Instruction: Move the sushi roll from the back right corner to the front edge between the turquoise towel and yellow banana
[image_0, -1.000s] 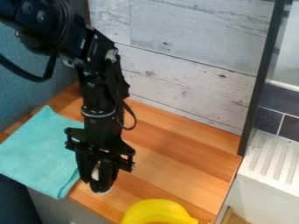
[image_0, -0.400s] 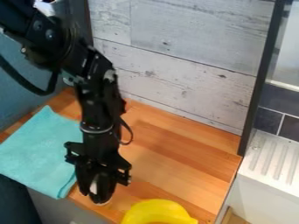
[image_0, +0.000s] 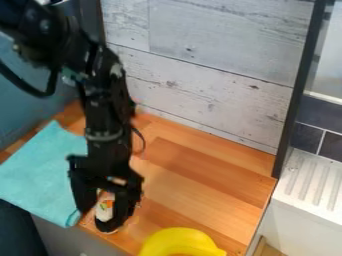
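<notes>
The gripper (image_0: 95, 218) hangs down over the near left part of the wooden counter, with its two fingers spread apart. Between them stands a small white object (image_0: 105, 208) with orange and green marks, partly hidden by the finger on the right. Whether that finger touches it, I cannot tell. A teal cloth (image_0: 41, 172) lies flat to the left, its right edge behind the gripper. To the right of the gripper, at the bottom edge of the view, is a yellow curved object (image_0: 179, 241), partly cut off.
The wooden counter (image_0: 200, 185) ends at a front edge close below the gripper. A whitish wood-plank wall (image_0: 207, 75) rises behind it, with a dark upright post (image_0: 296, 95) at its right end. Beyond the post is a white ridged sink drainer (image_0: 310, 182).
The gripper first moved slightly toward the counter's front edge, then a little left. Its fingers have opened around the white object, which now shows more clearly. Cloth and yellow object have stayed put.
</notes>
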